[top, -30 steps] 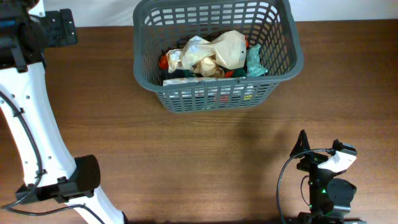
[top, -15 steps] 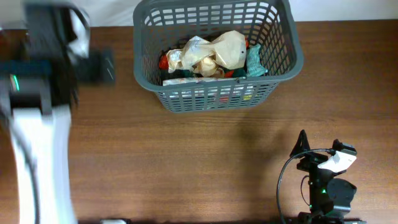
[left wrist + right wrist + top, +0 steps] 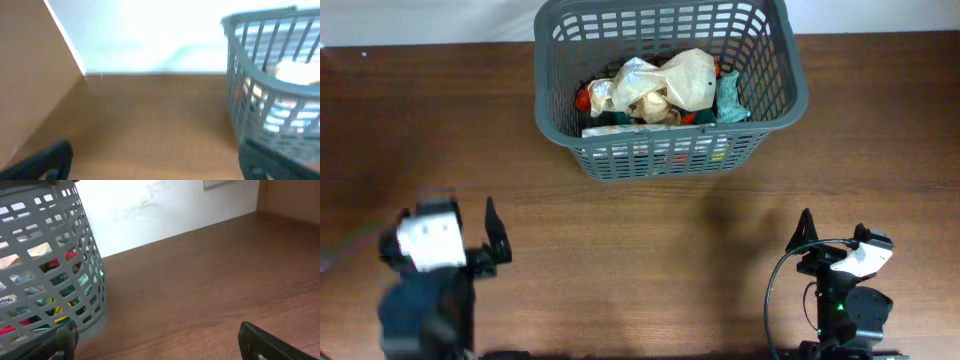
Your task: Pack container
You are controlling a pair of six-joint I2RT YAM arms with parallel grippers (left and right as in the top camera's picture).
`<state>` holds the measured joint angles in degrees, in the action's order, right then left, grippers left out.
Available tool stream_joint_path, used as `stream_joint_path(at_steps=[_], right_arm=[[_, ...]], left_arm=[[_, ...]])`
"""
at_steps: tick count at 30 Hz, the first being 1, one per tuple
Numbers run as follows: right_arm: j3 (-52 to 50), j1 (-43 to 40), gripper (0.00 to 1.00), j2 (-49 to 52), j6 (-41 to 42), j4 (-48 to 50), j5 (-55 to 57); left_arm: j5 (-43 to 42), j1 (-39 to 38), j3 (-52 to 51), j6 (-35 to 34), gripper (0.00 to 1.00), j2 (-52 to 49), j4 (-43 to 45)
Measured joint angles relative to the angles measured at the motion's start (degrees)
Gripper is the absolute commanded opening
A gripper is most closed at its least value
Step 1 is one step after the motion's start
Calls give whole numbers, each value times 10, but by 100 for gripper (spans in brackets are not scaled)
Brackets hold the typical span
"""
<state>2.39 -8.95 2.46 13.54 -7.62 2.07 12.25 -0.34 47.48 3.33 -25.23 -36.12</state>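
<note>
The container (image 3: 772,112) is a large dark grey lattice basket at the back middle of the table. It holds several grocery packets, with a crumpled cream bag (image 3: 665,84) on top. It also shows in the left wrist view (image 3: 260,100) and the right wrist view (image 3: 45,265). My left gripper (image 3: 470,235) is at the front left, open and empty, blurred by motion. In the left wrist view (image 3: 155,162) its fingers stand wide apart over bare wood. My right gripper (image 3: 832,232) rests at the front right, open and empty, as the right wrist view (image 3: 160,340) shows.
A brown wooden table (image 3: 650,250) carries everything. A white wall (image 3: 150,35) runs behind it. A brown panel (image 3: 30,65) stands at the left in the left wrist view. A black cable (image 3: 775,290) loops beside the right arm.
My left arm has swept from the back left corner down to the front left of the table. The right arm and the container have not moved.
</note>
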Motion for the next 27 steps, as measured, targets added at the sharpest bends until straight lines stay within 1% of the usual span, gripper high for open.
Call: stream_joint_path(at_steps=[2,4,9,11,19,27], right_arm=[[0,0,99,0,0,0,0],[0,0,99,0,0,0,0],[0,0,99,0,0,0,0],[0,0,99,0,0,0,0],[0,0,99,0,0,0,0],[0,0,99,0,0,0,0]], left_arm=[[-1,0,-76,0,99,67,42],[-3,0,-147,0,99,120,62],[-16,0,-273,0,99,188,94],[-20,0,-307,0,99,202,111],[-26,0,-396,0,99,233,138],[-25,0,-407,0,99,243,154]])
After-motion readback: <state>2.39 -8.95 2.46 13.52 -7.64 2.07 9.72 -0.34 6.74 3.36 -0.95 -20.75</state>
